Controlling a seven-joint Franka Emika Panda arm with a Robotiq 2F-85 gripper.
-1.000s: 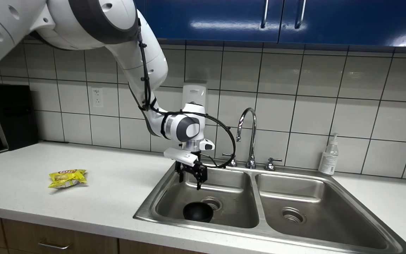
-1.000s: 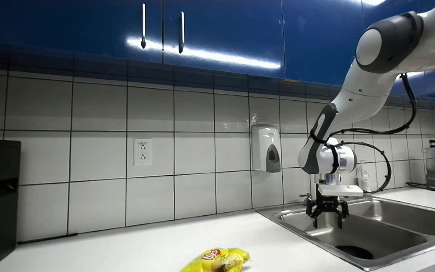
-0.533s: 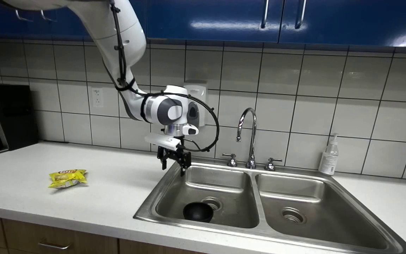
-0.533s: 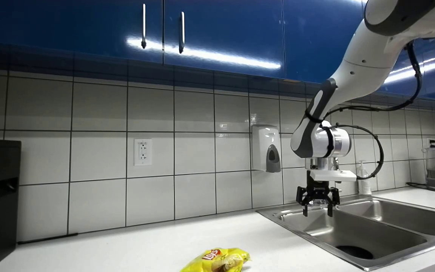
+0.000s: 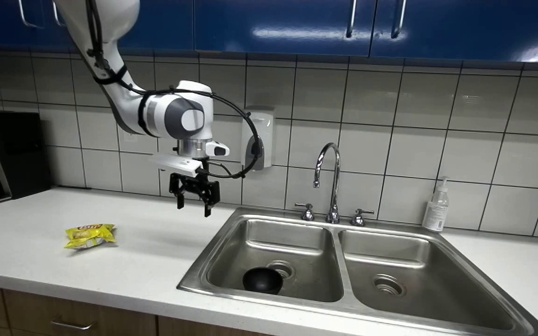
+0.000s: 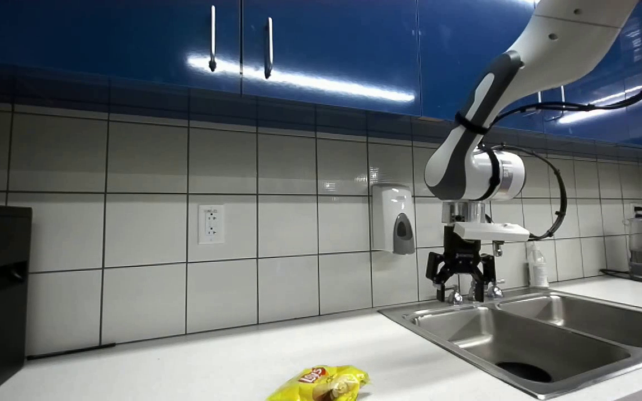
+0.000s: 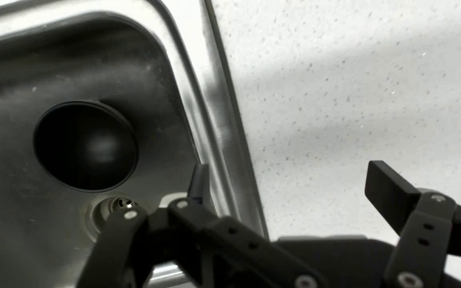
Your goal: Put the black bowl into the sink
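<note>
While the gripper (image 5: 194, 210) hangs above the counter (image 5: 147, 263) near the sink (image 5: 348, 289), its fingers (image 7: 390, 198) stand apart. The black bowl (image 5: 263, 280) rests beside the drain (image 5: 282, 268) in the basin (image 5: 313, 278) nearer the yellow chip bag (image 5: 90, 235), which lies on the counter.

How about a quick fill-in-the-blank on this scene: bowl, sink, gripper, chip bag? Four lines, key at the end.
1. In both exterior views, the black bowl lies in the basin toward the picture's ____ side, not the right.
2. In total, the sink has ____ basins.
3. The gripper, its fingers apart, is ____, not shut.
4. The chip bag on the counter is mainly ____ in colour.

Missing words: left; two; open; yellow.
</note>
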